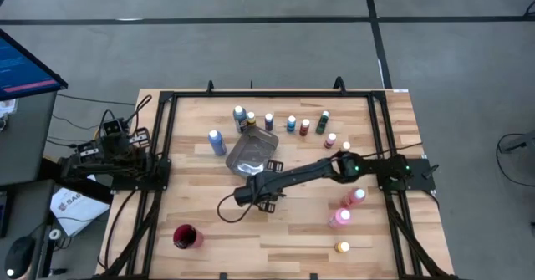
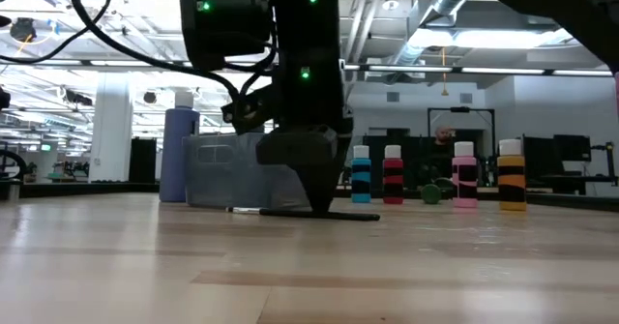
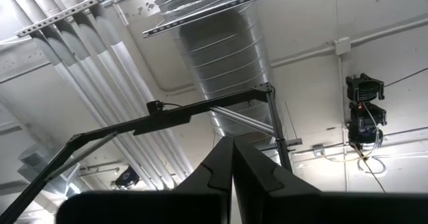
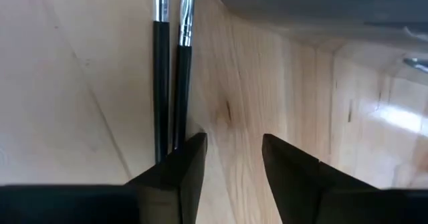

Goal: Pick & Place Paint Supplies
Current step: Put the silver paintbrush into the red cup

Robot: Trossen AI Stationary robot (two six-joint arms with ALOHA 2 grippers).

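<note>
My right gripper point(image 4: 233, 158) stands part open with nothing between its fingers, beside the two thin dark paintbrushes point(image 4: 170, 83) near the grey plastic tray point(image 1: 253, 153); I'd shift across to straddle one.

My two arms are matte black, jointed, with green status lights glowing on the right arm point(image 1: 334, 168), looped black cables, and wedge-shaped dark fingers point(image 4: 190, 164).

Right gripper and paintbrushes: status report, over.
Right gripper open, down at the table, two paintbrushes just outside one finger, none held. Left gripper shut, parked off-table. Plastic tray close by.
</note>
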